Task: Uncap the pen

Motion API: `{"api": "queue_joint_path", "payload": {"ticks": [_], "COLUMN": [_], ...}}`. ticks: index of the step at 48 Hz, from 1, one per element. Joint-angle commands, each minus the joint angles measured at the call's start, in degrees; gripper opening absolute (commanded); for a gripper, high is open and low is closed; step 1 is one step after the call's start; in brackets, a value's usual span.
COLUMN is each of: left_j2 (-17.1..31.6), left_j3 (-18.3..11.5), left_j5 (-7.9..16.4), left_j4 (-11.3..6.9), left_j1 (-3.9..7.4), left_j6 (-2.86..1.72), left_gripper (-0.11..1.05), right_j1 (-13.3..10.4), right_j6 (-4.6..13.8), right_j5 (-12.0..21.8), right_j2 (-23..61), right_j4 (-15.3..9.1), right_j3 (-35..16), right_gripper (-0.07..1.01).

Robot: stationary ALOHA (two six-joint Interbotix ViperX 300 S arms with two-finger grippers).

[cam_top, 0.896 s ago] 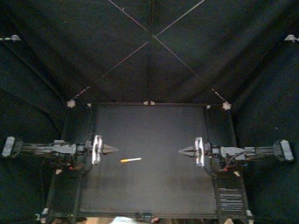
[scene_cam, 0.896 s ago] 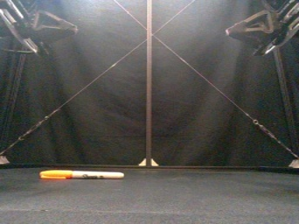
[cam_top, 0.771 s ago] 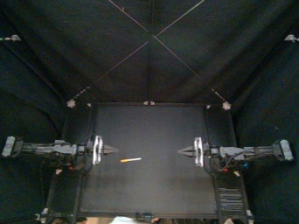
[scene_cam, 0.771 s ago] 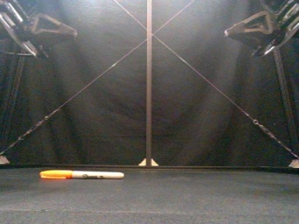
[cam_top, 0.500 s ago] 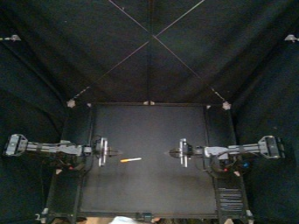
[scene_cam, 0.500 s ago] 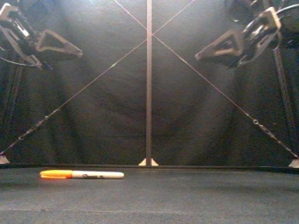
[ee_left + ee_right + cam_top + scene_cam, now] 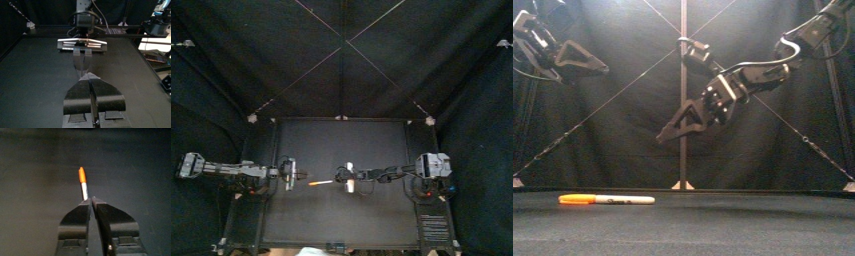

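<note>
My right tool [image 7: 341,178] has swung in from 3 o'clock, jaws part open, to hover above the pen [image 7: 607,200], which lies untouched just 9 o'clock of the tabletop's [image 7: 345,215] centre; my left tool [image 7: 294,175], nearly pinched together, waits farther toward 9, so I read no grasp yet.

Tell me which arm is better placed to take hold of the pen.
Probably right: the right gripper slants downward, with the pen straight ahead of its part-open jaws. The left gripper hangs higher at the left, and its wrist view shows no pen.
</note>
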Motion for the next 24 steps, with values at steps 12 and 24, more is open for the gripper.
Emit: {"api": "queue_joint_path", "payload": {"ticks": [12,24], "left_j2": [0.0,0.1], "left_j3": [-0.8,-0.8], "left_j5": [-0.5,-0.5], "left_j4": [0.18,0.00], "left_j1": [-0.09,0.18], "left_j6": [0.00,0.00], "left_gripper": [0.43,0.55], "right_j1": [-0.2,-0.1], "right_j6": [0.44,0.44], "right_j5": [5.2,9.5], "right_j2": [3.6,7.2], "right_j4": [2.7,3.6], "right_j3": [-6.6,-9.6], "right_gripper": [0.74,0.75]}}
